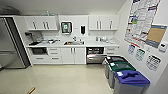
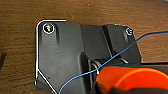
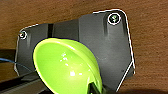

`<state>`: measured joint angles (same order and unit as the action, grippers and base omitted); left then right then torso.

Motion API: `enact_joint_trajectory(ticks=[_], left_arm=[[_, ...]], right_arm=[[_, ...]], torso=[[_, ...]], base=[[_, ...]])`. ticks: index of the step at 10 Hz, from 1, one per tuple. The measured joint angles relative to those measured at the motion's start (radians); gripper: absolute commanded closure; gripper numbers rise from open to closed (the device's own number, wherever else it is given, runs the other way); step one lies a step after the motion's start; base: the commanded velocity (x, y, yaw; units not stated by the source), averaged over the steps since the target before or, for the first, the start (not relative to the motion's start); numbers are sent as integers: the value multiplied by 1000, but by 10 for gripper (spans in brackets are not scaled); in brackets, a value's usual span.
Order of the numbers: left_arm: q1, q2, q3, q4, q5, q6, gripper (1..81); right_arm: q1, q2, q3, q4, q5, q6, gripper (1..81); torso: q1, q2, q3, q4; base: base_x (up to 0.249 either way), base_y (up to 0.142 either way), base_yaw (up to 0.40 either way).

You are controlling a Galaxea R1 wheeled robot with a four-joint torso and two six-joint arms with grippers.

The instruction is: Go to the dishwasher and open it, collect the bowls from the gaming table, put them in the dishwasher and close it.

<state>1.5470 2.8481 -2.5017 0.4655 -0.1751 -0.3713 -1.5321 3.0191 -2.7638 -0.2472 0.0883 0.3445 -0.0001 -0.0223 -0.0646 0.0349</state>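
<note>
The dishwasher [image 1: 95, 58] sits under the counter right of the sink. Its steel door leans out at the top, and a dark rack space shows above it. In the right wrist view a yellow-green bowl [image 3: 63, 67] fills the near field, tilted on edge, with my right gripper [image 3: 96, 89] shut on its rim. An orange bowl [image 2: 132, 78] shows close in the left wrist view, and my left gripper [image 2: 110, 90] is shut on its lower edge. A blue cable [image 2: 117, 53] crosses in front. The gaming table is out of view.
A steel fridge [image 1: 10, 45] stands at the left. White cabinets and a counter with a sink [image 1: 73, 43] run along the back wall. Three bins line the right wall, the nearest with a blue lid [image 1: 131, 79]. A wooden stick [image 1: 31, 90] lies on the pale floor.
</note>
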Motion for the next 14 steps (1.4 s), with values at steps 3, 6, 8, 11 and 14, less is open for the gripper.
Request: enact_joint_trajectory(ticks=[3, 6, 8, 11, 14], left_arm=[[0, -1, 0, 0, 0, 0, 811], [0, 0, 0, 0, 0, 0, 811], [0, 0, 0, 0, 0, 0, 811], [0, -1, 0, 0, 0, 0, 811], [0, -1, 0, 0, 0, 0, 811]], right_arm=[[0, -1, 0, 0, 0, 0, 811], [0, 0, 0, 0, 0, 0, 811], [1, 1, 0, 0, 0, 0, 811], [1, 1, 0, 0, 0, 0, 811], [0, 3, 0, 0, 0, 0, 811]], torso=[[0, 0, 0, 0], [0, 0, 0, 0], [0, 0, 0, 0], [0, 0, 0, 0], [0, 0, 0, 0]], base=[[164, 0, 0], [164, 0, 0], [164, 0, 0], [164, 0, 0], [164, 0, 0]])
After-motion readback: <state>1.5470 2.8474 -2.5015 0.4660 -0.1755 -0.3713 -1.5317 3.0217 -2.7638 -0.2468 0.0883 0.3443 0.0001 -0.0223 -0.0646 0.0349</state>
